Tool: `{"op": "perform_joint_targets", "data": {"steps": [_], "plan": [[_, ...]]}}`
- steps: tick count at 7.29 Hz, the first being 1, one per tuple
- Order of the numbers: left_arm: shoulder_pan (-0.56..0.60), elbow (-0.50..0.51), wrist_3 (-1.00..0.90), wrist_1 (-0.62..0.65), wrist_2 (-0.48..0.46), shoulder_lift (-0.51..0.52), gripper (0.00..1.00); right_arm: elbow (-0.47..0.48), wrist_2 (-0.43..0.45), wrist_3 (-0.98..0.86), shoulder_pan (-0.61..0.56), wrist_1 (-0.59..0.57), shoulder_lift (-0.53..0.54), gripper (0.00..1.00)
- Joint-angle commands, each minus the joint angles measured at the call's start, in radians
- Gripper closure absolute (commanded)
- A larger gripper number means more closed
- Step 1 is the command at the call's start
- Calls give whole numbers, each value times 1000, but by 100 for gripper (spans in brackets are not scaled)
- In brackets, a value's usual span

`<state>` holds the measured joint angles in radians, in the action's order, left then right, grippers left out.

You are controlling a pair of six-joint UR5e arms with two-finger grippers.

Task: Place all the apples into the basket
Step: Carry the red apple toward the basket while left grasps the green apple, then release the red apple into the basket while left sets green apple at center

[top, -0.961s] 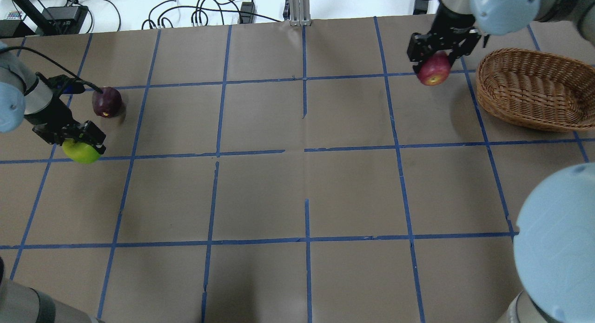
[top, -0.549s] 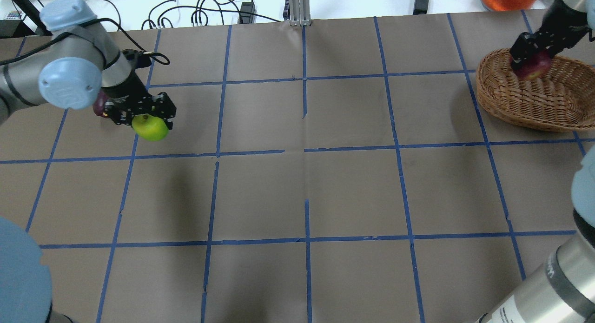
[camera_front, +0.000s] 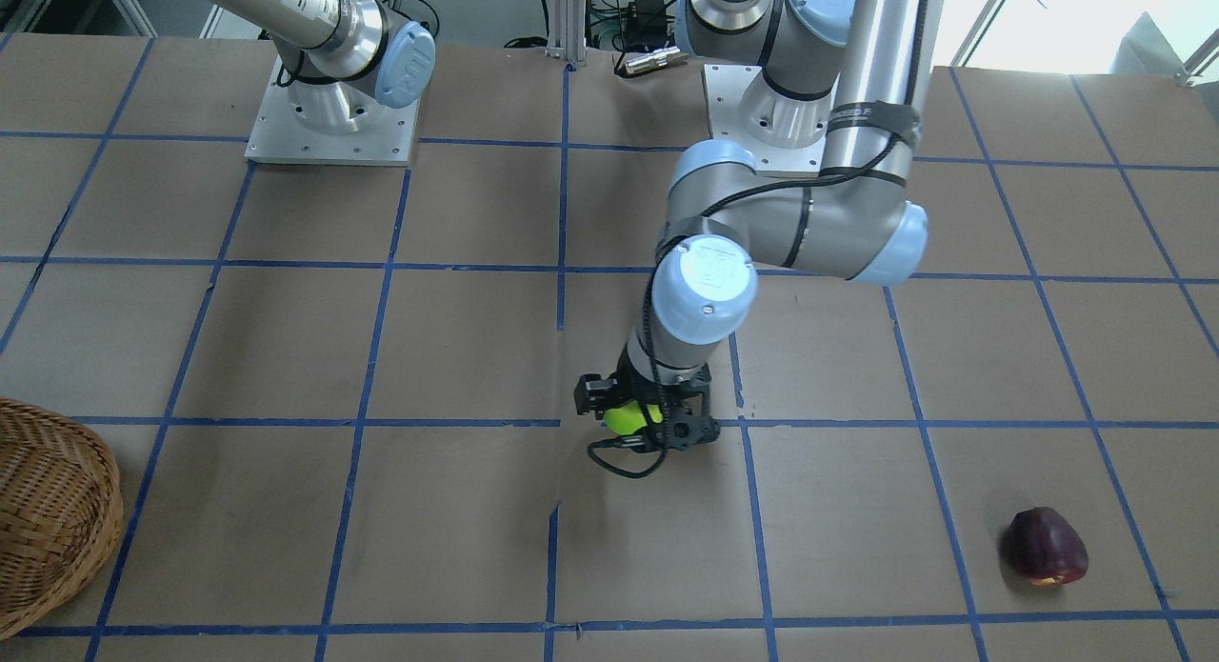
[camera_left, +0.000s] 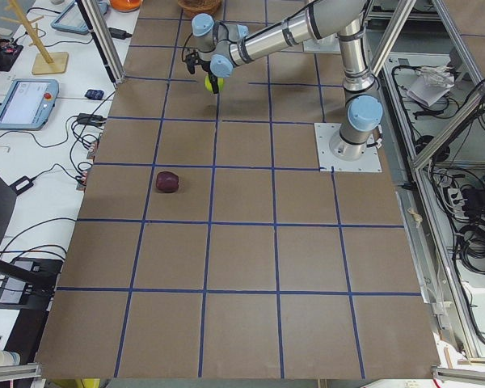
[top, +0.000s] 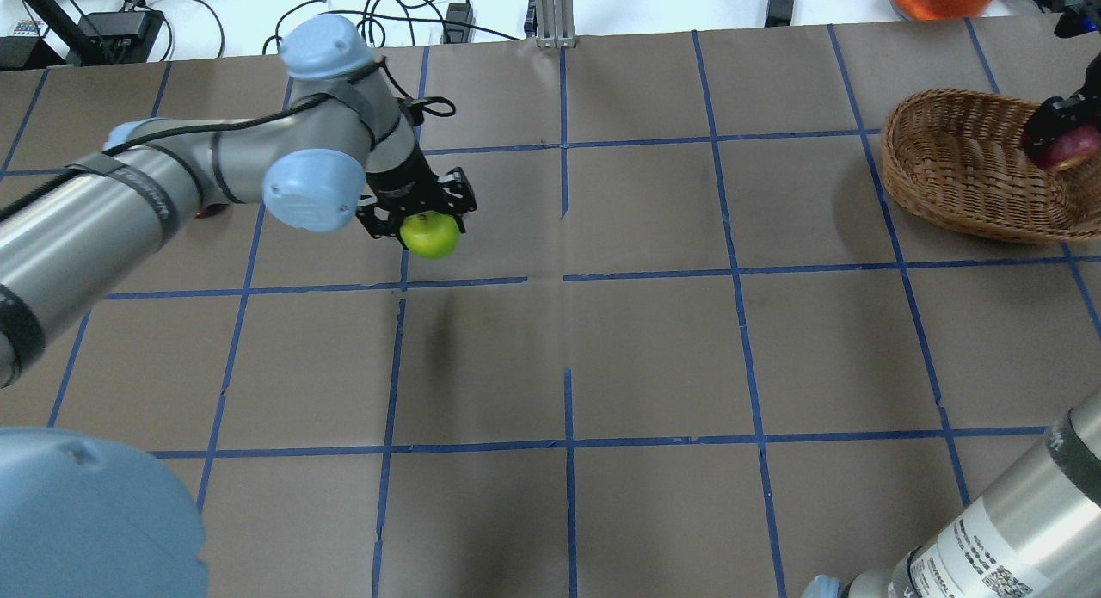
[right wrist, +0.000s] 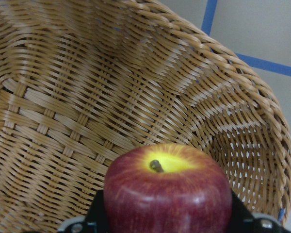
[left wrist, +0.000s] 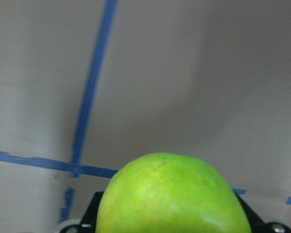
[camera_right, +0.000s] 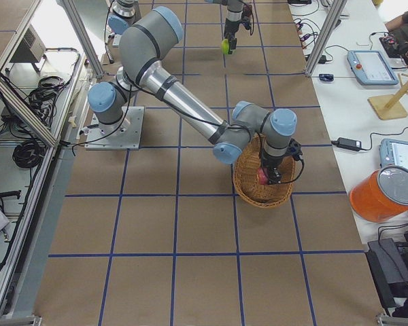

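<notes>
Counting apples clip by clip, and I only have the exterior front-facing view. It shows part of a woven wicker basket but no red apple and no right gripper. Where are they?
Observer: The right gripper is shut on the round red apple, yellowish at its stem, and holds it over the inside of the round, light brown woven wicker basket.
Operator: And the round lime green apple in the left gripper, is it clear of the brown paper table?
Observer: Yes. The overhead view shows its shadow on the paper, well apart from the apple.
</notes>
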<state>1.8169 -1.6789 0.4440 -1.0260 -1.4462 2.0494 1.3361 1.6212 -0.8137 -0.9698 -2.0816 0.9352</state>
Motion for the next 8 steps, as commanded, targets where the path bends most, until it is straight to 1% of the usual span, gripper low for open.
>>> {"op": "perform_joint_targets", "data": {"steps": [1,2,3,4,5,6,7,8], "plan": [[71,-2,82,34,33,41,58,-2,11,42,3,-49,-13,0],[71,-1,84,52,35,52,31,-8,25,44,-4,-45,-3,0],[71,5,97,93,35,55,15,-27,28,45,-15,-23,22,0],[65,18,107,101,36,38,0,-46,26,53,-62,50,34,0],[44,21,107,89,35,16,0,-55,22,129,-100,151,65,0],[6,21,107,81,39,3,0,-43,8,199,-133,207,115,0],[-17,21,104,70,62,-12,0,-38,-3,249,-189,272,144,0],[-46,21,92,55,59,-37,0,-35,-15,340,-237,323,174,0]]}}
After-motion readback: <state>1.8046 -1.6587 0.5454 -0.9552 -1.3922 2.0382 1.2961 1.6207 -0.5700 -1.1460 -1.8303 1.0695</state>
